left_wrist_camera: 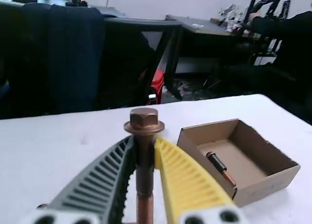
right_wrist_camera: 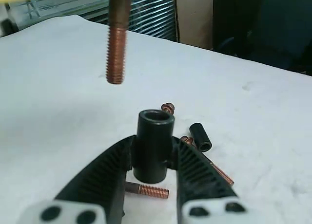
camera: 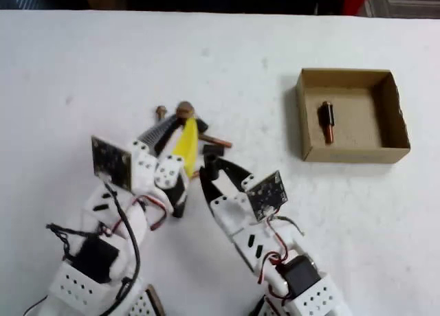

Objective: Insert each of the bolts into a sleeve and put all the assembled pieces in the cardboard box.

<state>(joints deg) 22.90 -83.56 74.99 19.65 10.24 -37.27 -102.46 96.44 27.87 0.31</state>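
- The left fingers [left_wrist_camera: 187, 185] are clenched on a bolt [left_wrist_camera: 144, 124], held upright with its head up.
- The right fingers [right_wrist_camera: 100, 177] grasp a black sleeve [right_wrist_camera: 155, 141] upright, its bore facing up.
- The bolt's threaded tip hangs above the sleeve, apart from it.
- One assembled piece [camera: 326, 121] lies inside the cardboard box [camera: 350, 154].
- Another sleeve [right_wrist_camera: 200, 137] and loose bolts [right_wrist_camera: 147, 190] lie on the counter [camera: 103, 69].
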